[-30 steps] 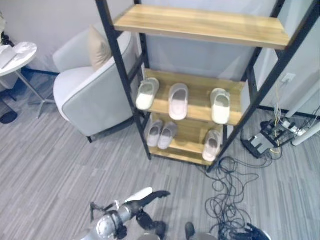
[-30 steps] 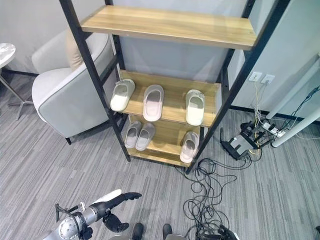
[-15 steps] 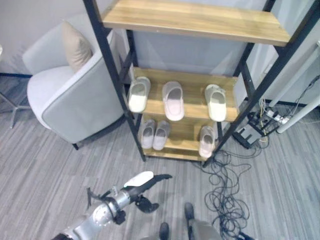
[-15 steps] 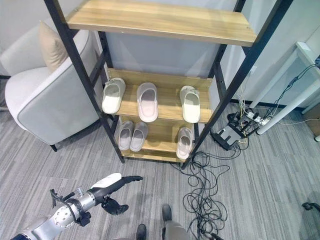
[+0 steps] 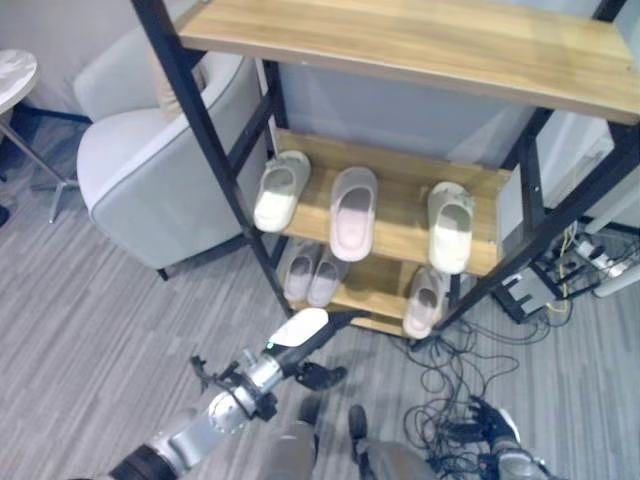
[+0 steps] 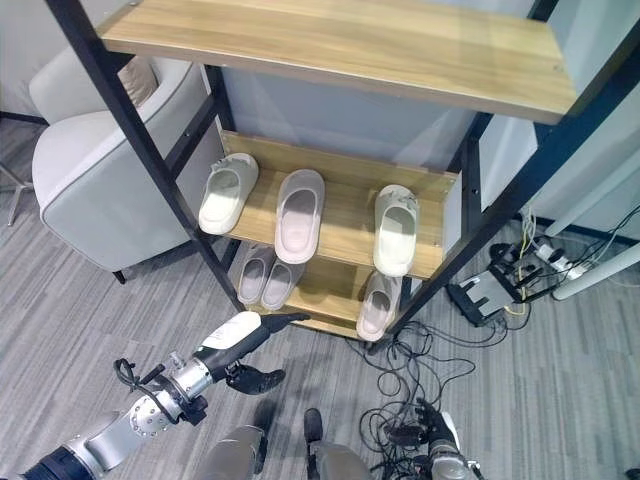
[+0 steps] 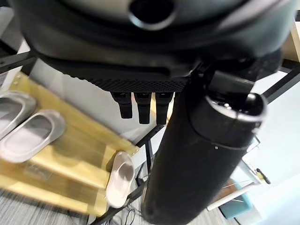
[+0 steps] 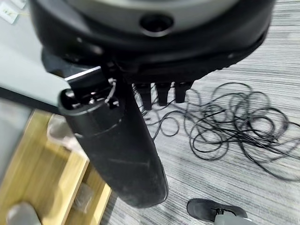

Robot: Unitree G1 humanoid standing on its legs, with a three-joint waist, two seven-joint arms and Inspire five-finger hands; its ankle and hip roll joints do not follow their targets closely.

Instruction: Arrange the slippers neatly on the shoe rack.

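Shoe rack (image 5: 214, 170): tall, black frame, wooden shelves, standing on grey floor (image 5: 90, 330). Top shelf (image 5: 420, 40) bare.

Grey armchair (image 5: 150, 190) just left of the rack, touching or nearly touching its frame. Loose cables (image 6: 400, 380) tangled on the floor at the rack's right foot.

Middle shelf: three slippers — cream one (image 5: 278, 188) at left, angled; pinkish one (image 5: 352, 210) centre; cream one (image 5: 450, 225) right, well apart from the others. Bottom shelf: grey pair (image 5: 310, 273) side by side, a single slipper (image 5: 424, 296) at the right end.

Left hand (image 5: 300, 335): low in front of the rack, fingers straight and extended toward the bottom shelf, holding nothing. Right hand (image 8: 161, 93): hanging by the cables, fingers relaxed, empty.

Handling, judged: slippers look light, soft foam, somewhat squashy; not fragile. Best taken by pinching the toe strap or sliding fingers inside the upper.

Hard to make out: bottom shelf sits in shadow under the middle one, toes partly cut off; which slippers pair up is unclear.
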